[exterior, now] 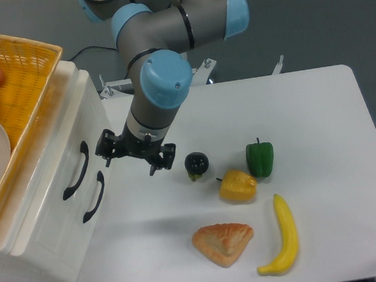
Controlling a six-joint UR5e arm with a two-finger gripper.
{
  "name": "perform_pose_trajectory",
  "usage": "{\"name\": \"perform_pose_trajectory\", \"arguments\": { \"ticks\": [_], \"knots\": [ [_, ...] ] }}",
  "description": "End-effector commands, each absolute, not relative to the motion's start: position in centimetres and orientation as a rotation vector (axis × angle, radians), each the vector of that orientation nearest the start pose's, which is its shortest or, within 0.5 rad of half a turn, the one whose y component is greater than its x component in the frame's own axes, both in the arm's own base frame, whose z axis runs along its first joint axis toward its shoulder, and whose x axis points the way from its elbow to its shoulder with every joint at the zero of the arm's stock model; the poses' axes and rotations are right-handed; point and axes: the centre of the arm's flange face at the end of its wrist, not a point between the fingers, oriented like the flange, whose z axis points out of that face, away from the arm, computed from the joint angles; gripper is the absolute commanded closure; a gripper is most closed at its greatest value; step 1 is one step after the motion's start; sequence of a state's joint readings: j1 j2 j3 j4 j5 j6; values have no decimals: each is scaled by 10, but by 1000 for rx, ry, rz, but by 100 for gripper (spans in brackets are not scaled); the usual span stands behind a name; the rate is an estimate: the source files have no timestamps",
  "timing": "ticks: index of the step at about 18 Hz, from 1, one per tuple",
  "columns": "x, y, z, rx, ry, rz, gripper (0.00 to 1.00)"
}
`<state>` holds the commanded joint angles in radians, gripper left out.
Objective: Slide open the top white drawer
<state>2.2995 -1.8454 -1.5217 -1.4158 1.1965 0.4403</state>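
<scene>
Croissant (223, 243) and banana (281, 236) lie nearest on the white table (319, 115), yellow pepper (237, 185), green pepper (260, 158) and a dark fruit (196, 164) beyond. Farther left, the gripper (134, 159) hangs open and empty, just right of the top white drawer (63, 159), whose front sits closed. Yellow woven basket (25, 76) on top.

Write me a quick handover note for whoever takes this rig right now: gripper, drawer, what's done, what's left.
Gripper: open, holding nothing, above the table just right of the cabinet front, not touching either handle.
Top white drawer: closed, flush with the cabinet; its black handle is the upper-left of the two. The second drawer's handle sits lower right.
Done: the arm is at the drawer side, away from the fruit.
Left: reach the upper handle, grip or hook it, pull the drawer out. Probably check which handle the fingers line up with, since the two sit close together.
</scene>
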Motion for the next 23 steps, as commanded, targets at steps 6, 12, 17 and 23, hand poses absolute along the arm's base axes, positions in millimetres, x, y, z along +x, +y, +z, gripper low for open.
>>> {"name": "perform_pose_trajectory", "arguments": {
  "ticks": [6,12,17,23],
  "knots": [
    [-263,555,384,-2920,-428,-530,0],
    [-258,556,385,-2937,-409,-541,0],
    [-256,552,381,-2982,-382,-533,0],
    [-257,556,386,-2950,-378,-549,0]
  ]
}}
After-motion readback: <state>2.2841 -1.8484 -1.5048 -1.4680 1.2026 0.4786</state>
